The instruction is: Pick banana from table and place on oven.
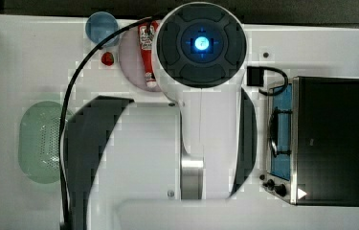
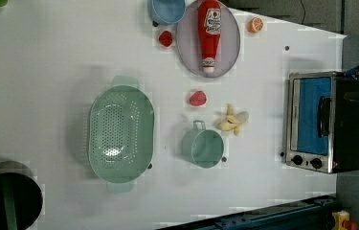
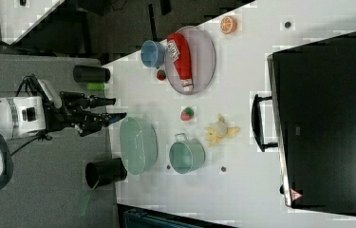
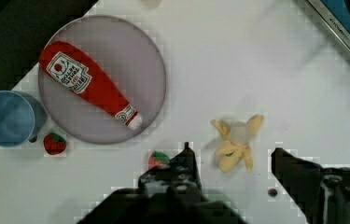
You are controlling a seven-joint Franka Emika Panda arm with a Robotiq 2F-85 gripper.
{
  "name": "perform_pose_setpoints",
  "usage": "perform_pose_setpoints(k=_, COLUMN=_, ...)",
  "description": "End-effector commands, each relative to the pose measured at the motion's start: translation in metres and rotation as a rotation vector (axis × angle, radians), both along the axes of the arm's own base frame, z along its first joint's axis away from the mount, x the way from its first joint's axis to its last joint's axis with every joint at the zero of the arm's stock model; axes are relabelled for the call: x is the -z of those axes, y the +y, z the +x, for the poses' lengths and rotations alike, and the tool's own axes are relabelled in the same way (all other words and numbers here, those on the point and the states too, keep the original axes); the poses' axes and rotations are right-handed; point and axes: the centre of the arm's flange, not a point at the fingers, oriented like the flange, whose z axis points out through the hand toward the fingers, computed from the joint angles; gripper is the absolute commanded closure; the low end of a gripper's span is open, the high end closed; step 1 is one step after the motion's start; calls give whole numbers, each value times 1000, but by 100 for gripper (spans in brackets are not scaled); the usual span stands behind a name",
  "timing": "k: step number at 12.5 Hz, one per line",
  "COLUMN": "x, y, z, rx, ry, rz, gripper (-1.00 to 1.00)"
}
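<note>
The pale-yellow banana (image 2: 233, 120) lies on the white table (image 2: 48, 57), peel flaps splayed, between a green mug and the oven (image 2: 323, 122). In the wrist view the banana (image 4: 237, 142) sits on the table below, framed between my two dark fingers (image 4: 186, 163). My gripper (image 4: 231, 149) is open and holds nothing. The right view shows the gripper (image 3: 118, 108) well above the table, away from the banana (image 3: 220, 129), with the oven's black top (image 3: 327, 118) bare. In the top view my arm covers the table's middle and the oven (image 1: 330, 141) stands at the top view's right.
A ketchup bottle (image 2: 209, 33) lies on a grey plate (image 2: 229, 52) beside a blue cup (image 2: 166, 10). Two strawberries (image 2: 197, 98) and an orange slice (image 2: 255, 24) lie on the table. A green colander (image 2: 119, 132), a green mug (image 2: 203, 147) and a black cup (image 2: 7, 199) stand nearby.
</note>
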Motion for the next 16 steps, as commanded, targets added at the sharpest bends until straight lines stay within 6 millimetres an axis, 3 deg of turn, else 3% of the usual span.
perform_pose_setpoints(k=1, x=-60, y=-37, z=-162, rx=136, ry=13, rz=14, gripper=-59)
perform_pose_setpoints(k=3, x=-60, y=-36, z=-161, rx=134, ry=11, rz=13, gripper=-99)
perform_pose_setpoints(k=7, x=-38, y=-35, z=-147, rx=130, ry=51, rz=11, gripper=-100)
perform_pose_setpoints(k=10, x=12, y=-35, z=-110, rx=128, ry=94, rz=6, gripper=-100)
perform_pose_setpoints(k=13, x=79, y=-36, z=-69, rx=125, ry=124, rz=1, gripper=-100)
perform_pose_setpoints(k=16, x=145, y=-35, z=-41, rx=116, ry=122, rz=-4, gripper=-100)
